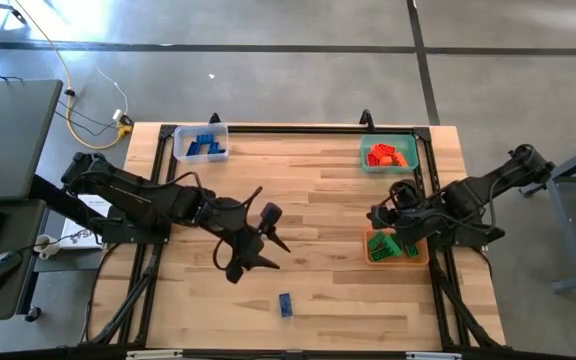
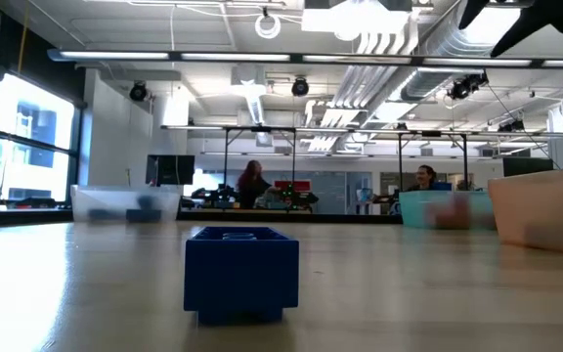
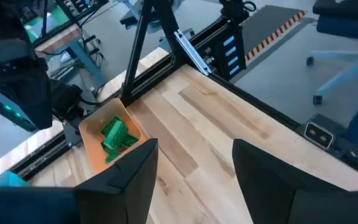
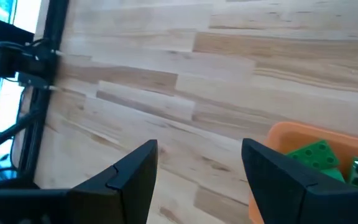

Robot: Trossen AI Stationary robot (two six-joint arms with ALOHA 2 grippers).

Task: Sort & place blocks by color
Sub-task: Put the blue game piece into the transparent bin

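Note:
One blue block (image 1: 285,305) lies flat on the table near the front edge; it fills the middle of the low view (image 2: 240,274). My left gripper (image 1: 271,240) hangs open above the table's middle, a little left of and behind that block, with nothing between its fingers (image 3: 194,149). My right gripper (image 1: 386,218) is open and empty too (image 4: 199,149), raised just over the far left corner of the orange bin (image 1: 415,258), which holds green blocks (image 4: 319,155). Blue blocks (image 1: 204,146) lie in the clear bin (image 1: 180,137), and red blocks (image 1: 387,156) in the teal bin (image 1: 414,140).
The clear bin stands at the far left and the teal bin at the far right, with the orange bin along the right edge. A black frame (image 1: 298,127) runs round the table. Bare wood lies between the bins and the lone block.

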